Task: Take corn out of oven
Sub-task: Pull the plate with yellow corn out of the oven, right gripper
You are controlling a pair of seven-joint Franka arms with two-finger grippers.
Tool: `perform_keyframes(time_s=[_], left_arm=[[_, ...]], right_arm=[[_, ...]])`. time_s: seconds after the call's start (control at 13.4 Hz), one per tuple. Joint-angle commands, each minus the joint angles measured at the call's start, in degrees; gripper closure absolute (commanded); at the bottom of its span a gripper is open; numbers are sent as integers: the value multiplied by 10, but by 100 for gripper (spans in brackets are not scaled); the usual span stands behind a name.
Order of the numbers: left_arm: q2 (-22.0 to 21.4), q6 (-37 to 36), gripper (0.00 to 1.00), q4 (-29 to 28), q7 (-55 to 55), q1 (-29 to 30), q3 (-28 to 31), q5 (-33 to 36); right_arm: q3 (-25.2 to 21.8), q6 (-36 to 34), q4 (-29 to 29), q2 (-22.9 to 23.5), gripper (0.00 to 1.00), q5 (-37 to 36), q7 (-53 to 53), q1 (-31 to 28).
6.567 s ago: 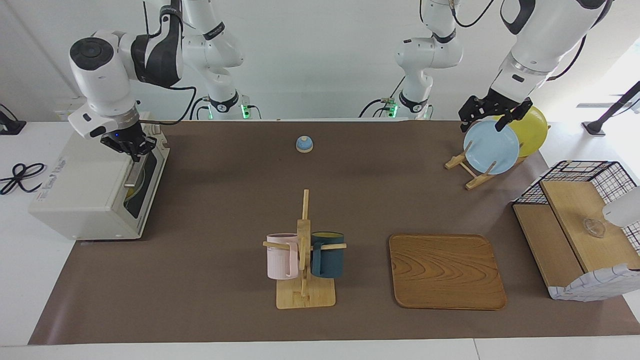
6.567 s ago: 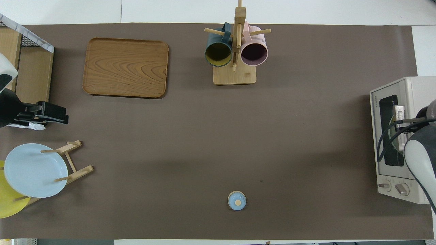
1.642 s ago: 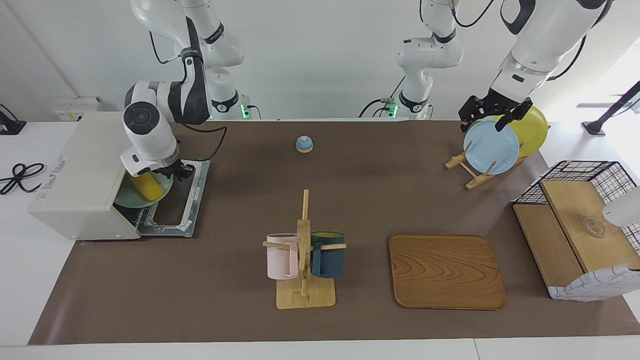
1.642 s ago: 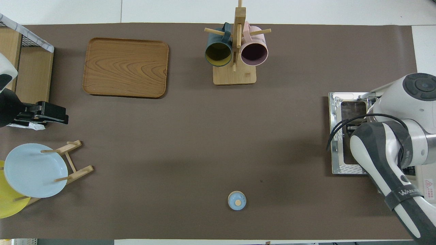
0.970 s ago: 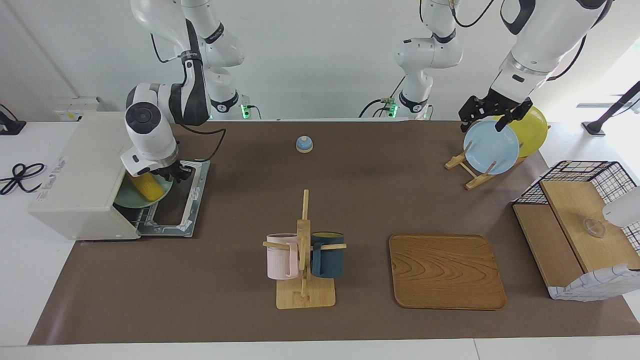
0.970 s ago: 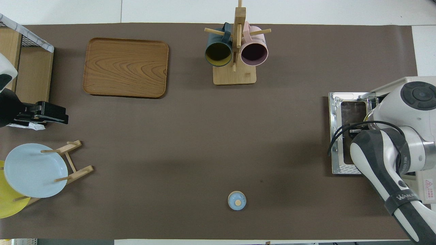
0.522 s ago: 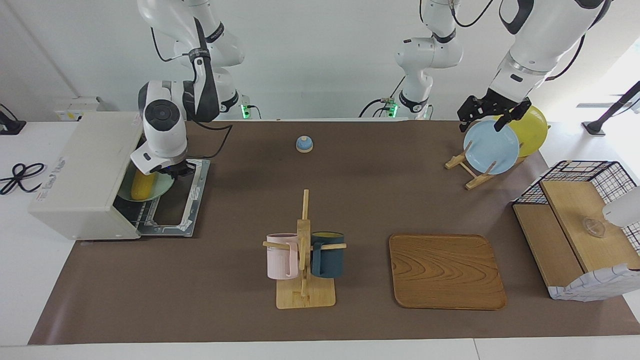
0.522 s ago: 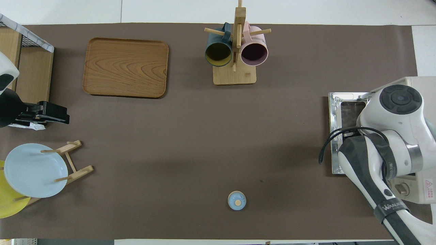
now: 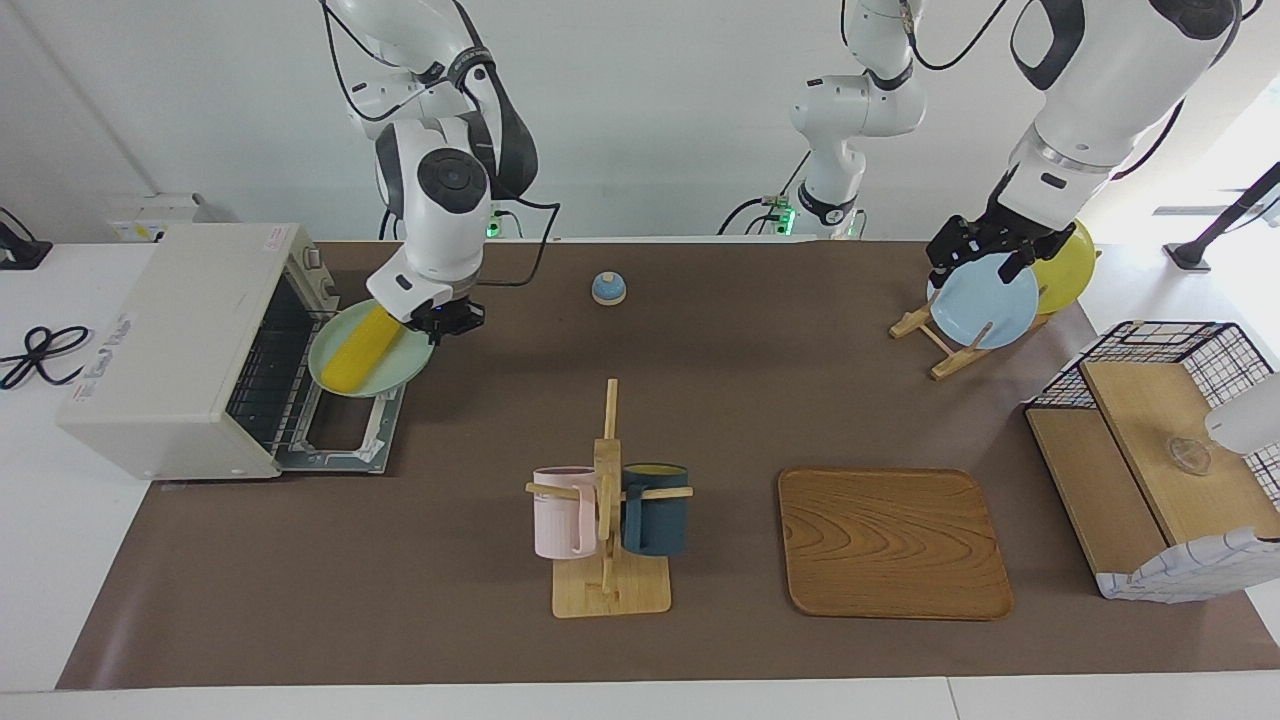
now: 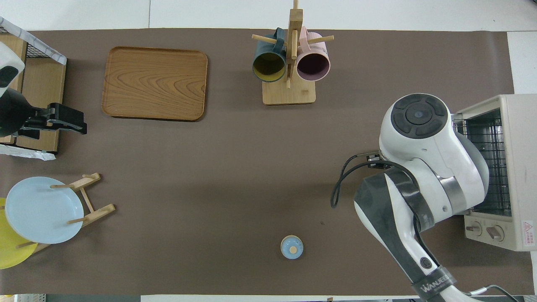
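The toaster oven (image 9: pixel 190 345) stands open at the right arm's end of the surface (image 9: pixel 700 420). Over its dropped door, the right tool (image 9: pixel 443 318) pinches a green plate (image 9: pixel 392 372) carrying the corn (image 9: pixel 358 350). The left tool (image 9: pixel 985 252) waits spread wide over the blue plate (image 9: pixel 985 305).

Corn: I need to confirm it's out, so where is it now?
Facing view: the corn lies on a green plate gripped by the right end effector, over the oven's open door, outside the cavity.

Robot lab staged as a kitchen, brown mat (image 9: pixel 700 400) across a white table (image 9: pixel 60 560) mid-frame, bare white wall (image 9: pixel 650 100) along the top, two arm bases bolted there, loose cable (image 9: pixel 35 355) at frame left
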Motion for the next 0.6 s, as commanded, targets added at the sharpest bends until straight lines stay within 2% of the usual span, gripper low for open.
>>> perform_keyframes(time_s=[0.0, 0.15, 0.22, 0.45, 0.52], left_arm=[[-20, -16, 0, -22, -1, -3, -5, 10], [-35, -12, 0, -41, -4, -3, -5, 10], [-37, -8, 0, -44, -2, 1, -6, 10], [-38, 0, 0, -38, -8, 1, -5, 4], [-44, -4, 0, -36, -9, 1, -5, 4]], right_arm=[[-1, -51, 80, 45, 100, 35, 56, 43], [-1, -67, 105, 50, 100, 52, 86, 73], [-1, -85, 136, 73, 100, 55, 119, 98], [-1, -119, 280, 209, 100, 80, 254, 165], [-1, -112, 311, 246, 100, 84, 284, 183]])
